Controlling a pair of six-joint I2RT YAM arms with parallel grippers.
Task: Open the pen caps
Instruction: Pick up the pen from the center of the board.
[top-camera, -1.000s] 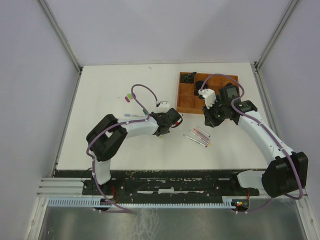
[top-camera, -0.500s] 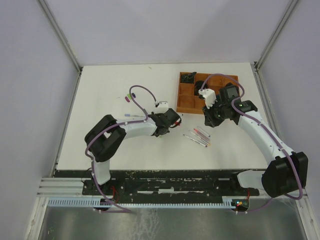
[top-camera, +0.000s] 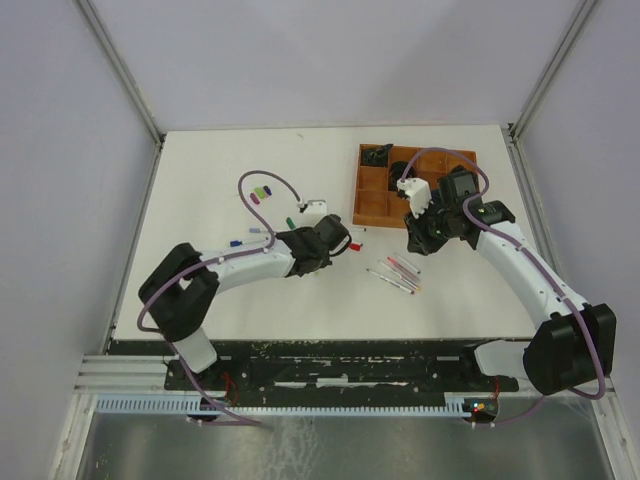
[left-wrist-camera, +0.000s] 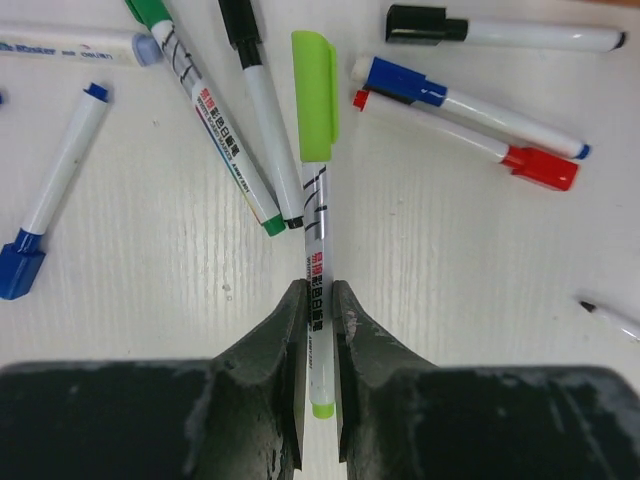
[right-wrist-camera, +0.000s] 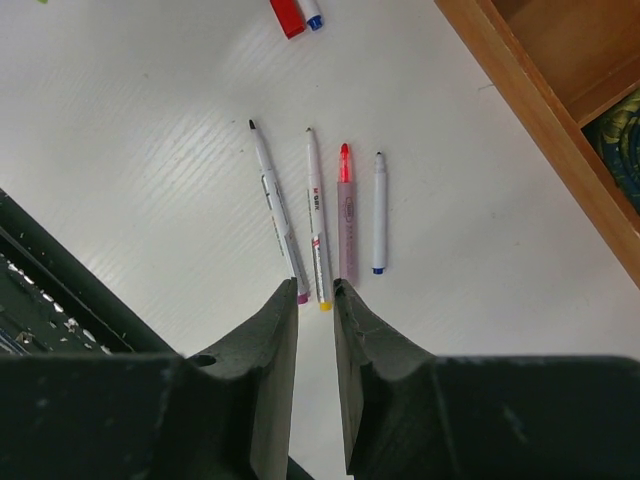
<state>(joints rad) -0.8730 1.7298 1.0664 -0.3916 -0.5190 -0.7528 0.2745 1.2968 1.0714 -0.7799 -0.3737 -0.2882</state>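
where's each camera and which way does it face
Top external: above, behind the arms, facing down at the white table; both arms show.
Left wrist: on the left gripper, facing down; fingers clamp a lime-capped white marker pen.
Right wrist: on the right gripper, facing down; fingers show.
Shared: top and right wrist see four uncapped pens, brown wooden tray.

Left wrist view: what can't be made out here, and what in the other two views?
- Left wrist: green pen and black pen run off the top edge.
- Right wrist: tray cut by the right edge, its contents unclear.
- Top: pens too small to tell capped from open.
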